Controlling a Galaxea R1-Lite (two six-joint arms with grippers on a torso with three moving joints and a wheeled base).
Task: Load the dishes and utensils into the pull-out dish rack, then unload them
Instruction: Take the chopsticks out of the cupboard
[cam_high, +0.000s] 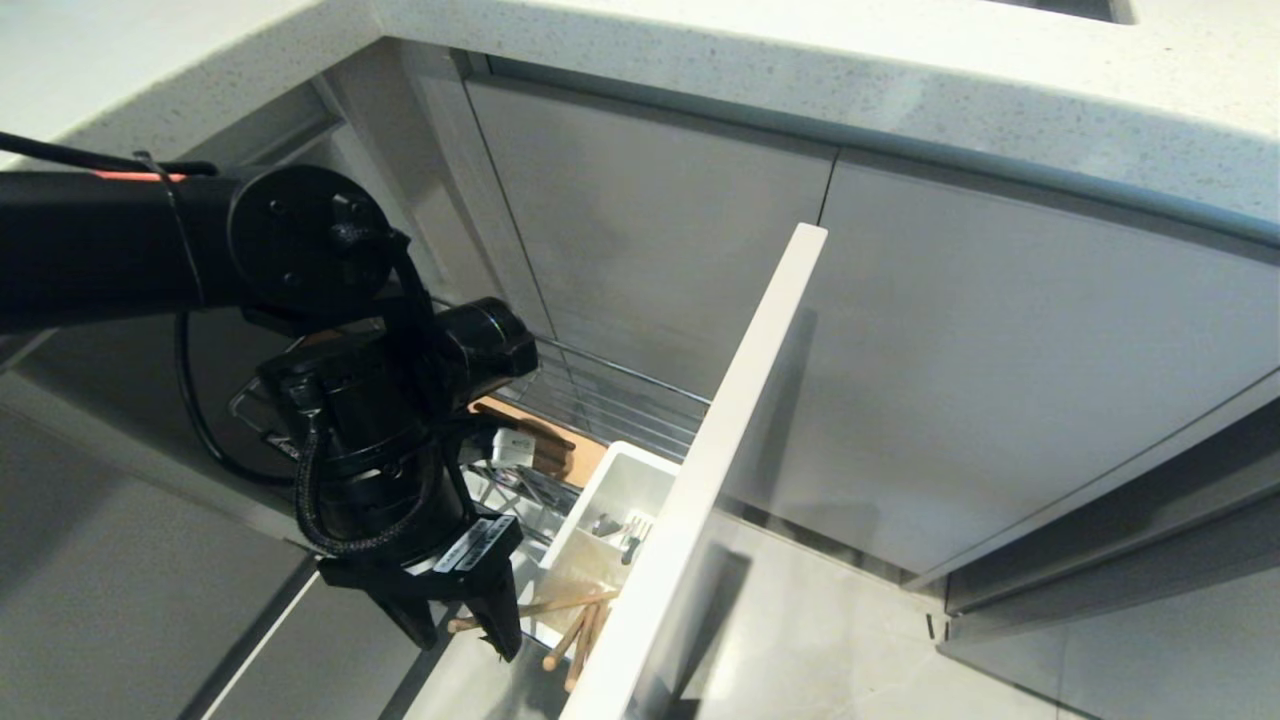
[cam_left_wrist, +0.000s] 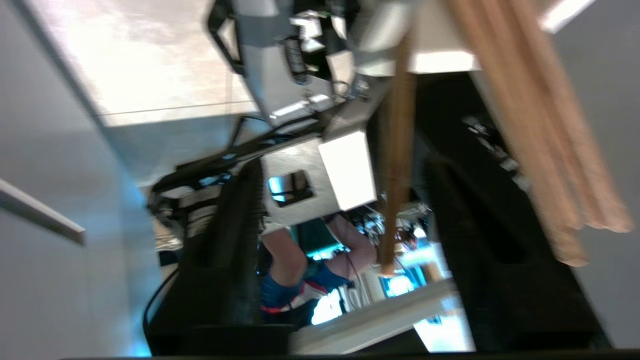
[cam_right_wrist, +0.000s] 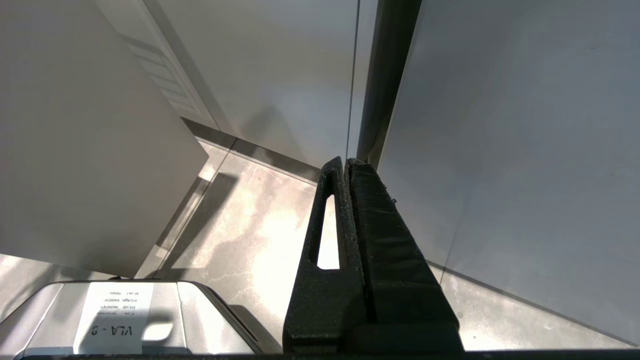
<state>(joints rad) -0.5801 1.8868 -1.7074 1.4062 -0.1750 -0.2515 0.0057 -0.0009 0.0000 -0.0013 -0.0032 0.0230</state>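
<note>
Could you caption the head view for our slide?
Left gripper reaches thin light-wood chopsticks in the chrome-wire pull-out dish rack.

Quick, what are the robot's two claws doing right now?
Left gripper: fingers apart around a chopstick, not clamped on it.
Right gripper: shut, holding nothing, parked above the floor.

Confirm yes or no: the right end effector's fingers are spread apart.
No. In the right wrist view the right end effector has its two black fingers pressed flat together, holding nothing, above the floor.

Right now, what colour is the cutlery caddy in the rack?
White. The caddy shows best in the head view, just behind the rack's front panel.
</note>
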